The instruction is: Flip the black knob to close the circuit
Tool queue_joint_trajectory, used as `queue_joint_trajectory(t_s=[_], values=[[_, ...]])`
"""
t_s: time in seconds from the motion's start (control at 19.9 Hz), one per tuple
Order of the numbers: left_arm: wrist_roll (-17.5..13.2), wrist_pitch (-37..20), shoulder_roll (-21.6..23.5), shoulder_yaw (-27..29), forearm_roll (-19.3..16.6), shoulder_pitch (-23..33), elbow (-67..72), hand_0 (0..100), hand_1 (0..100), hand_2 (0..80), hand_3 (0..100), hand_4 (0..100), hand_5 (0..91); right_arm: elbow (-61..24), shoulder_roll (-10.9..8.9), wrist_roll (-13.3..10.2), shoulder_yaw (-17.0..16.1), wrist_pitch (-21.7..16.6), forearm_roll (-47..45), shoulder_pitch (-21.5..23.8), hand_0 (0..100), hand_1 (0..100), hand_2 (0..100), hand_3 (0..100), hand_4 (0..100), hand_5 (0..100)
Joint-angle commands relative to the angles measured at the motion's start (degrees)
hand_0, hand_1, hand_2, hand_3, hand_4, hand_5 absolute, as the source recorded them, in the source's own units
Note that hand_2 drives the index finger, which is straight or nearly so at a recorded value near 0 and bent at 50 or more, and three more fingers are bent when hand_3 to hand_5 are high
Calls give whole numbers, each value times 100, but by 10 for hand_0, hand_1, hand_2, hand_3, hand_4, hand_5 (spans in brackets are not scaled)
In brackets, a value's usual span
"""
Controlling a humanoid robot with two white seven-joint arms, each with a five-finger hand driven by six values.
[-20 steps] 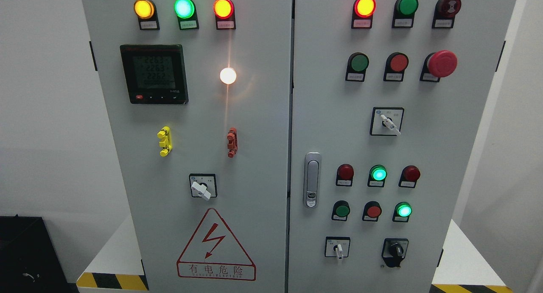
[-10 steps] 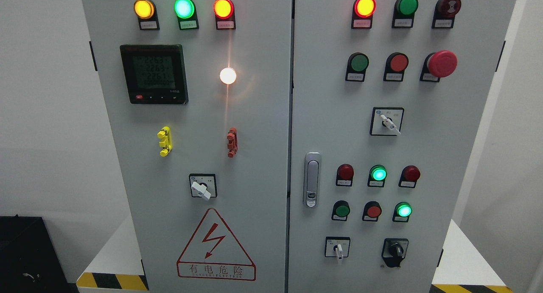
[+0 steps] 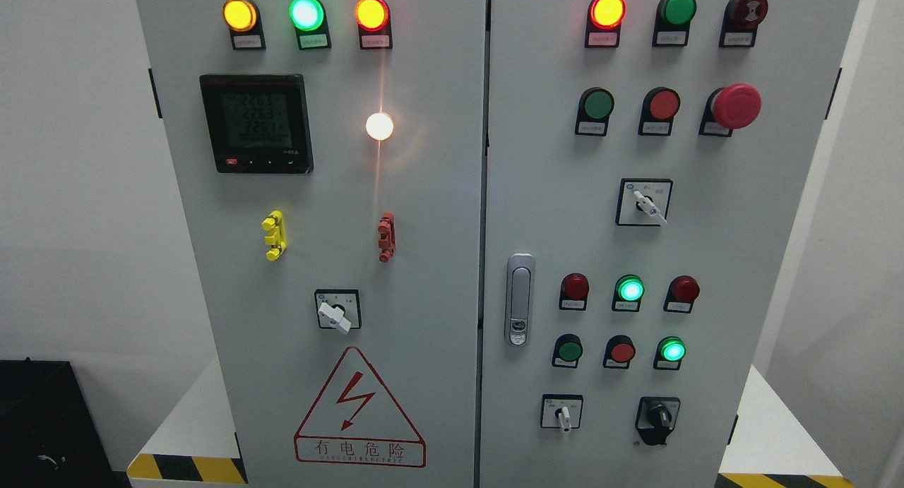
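Note:
The black knob [image 3: 659, 419] sits at the lower right of the right cabinet door, on a black square base, its handle pointing roughly straight up and down. To its left is a white-handled selector switch [image 3: 563, 414]. Neither of my hands nor any arm shows in the head view.
The grey electrical cabinet [image 3: 452, 234] fills the view with two doors. Lit indicator lamps, red and green push buttons, a red mushroom stop button [image 3: 734, 106], a digital meter [image 3: 256, 123], a door latch [image 3: 520, 299] and two more white selector switches [image 3: 337, 311] are on it.
Only the digits on the meter flicker; nothing else has moved.

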Motion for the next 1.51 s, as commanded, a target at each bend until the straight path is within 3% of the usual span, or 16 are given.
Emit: queue_joint_trajectory(t_s=[0.0,0.1,0.25,0.35,0.5,0.65,1.05,1.31,1.46], values=[[4,0,0,0,0,0,0,120,556,0,0,0,0,-1691,14,-123,-389,120,880,-1,0,122,8,183,155,0],[4,0,0,0,0,0,0,120,556,0,0,0,0,-1990,66,-184,-495,147,1160,-1,0,131,59,243,224,0],[4,0,0,0,0,0,0,120,556,0,0,0,0,-2403,66,-535,-513,165,1880,-1,0,131,122,311,296,46],[4,0,0,0,0,0,0,120,556,0,0,0,0,-2833,75,-668,-565,156,2285,8,0,129,244,452,415,229],[4,0,0,0,0,0,0,120,556,0,0,0,0,-3650,101,-765,-662,156,2891,52,0,130,401,622,536,368],[4,0,0,0,0,0,0,120,556,0,0,0,0,-4424,119,-747,-864,138,3454,78,0,141,546,738,634,507],[4,0,0,0,0,0,0,120,556,0,0,0,0,-6243,119,-730,-926,77,4175,263,0,128,824,976,854,848],[4,0,0,0,0,0,0,120,556,0,0,0,0,-7158,119,-686,-944,85,4571,333,0,87,894,1000,922,924],[4,0,0,0,0,0,0,120,556,0,0,0,0,-7563,119,-467,-944,103,4800,333,0,57,903,1000,938,934]])
